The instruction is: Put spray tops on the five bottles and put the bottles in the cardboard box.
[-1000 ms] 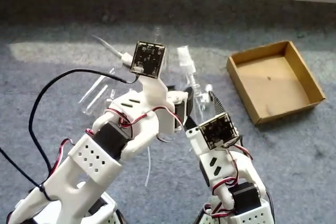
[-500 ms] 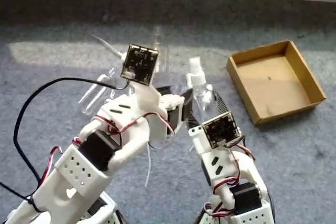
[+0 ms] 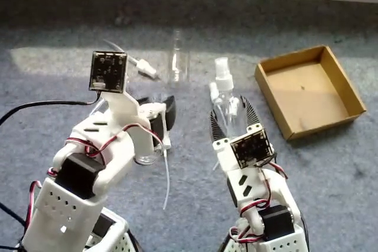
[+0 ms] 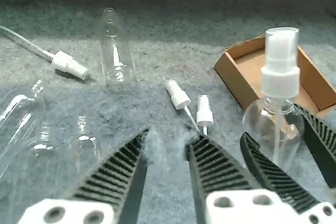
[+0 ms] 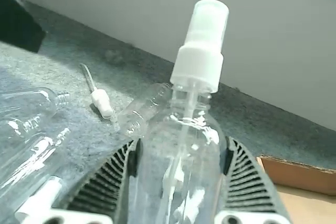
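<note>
The right tool (image 3: 231, 115) grasps an upright clear plastic bottle (image 5: 181, 174) capped with a white spray top (image 5: 202, 45); the left tool (image 4: 169, 139) stands released, jaws apart.

The bottle (image 5: 181, 182) gripped in the right claw (image 5: 181, 148) is cut off at its base by the frame edge, and the box (image 5: 299, 171) beyond that claw shows just 1 corner. Beside the left claw (image 4: 170, 136), loose bottles (image 4: 23, 116) run out of frame, so their number cannot be told.
</note>
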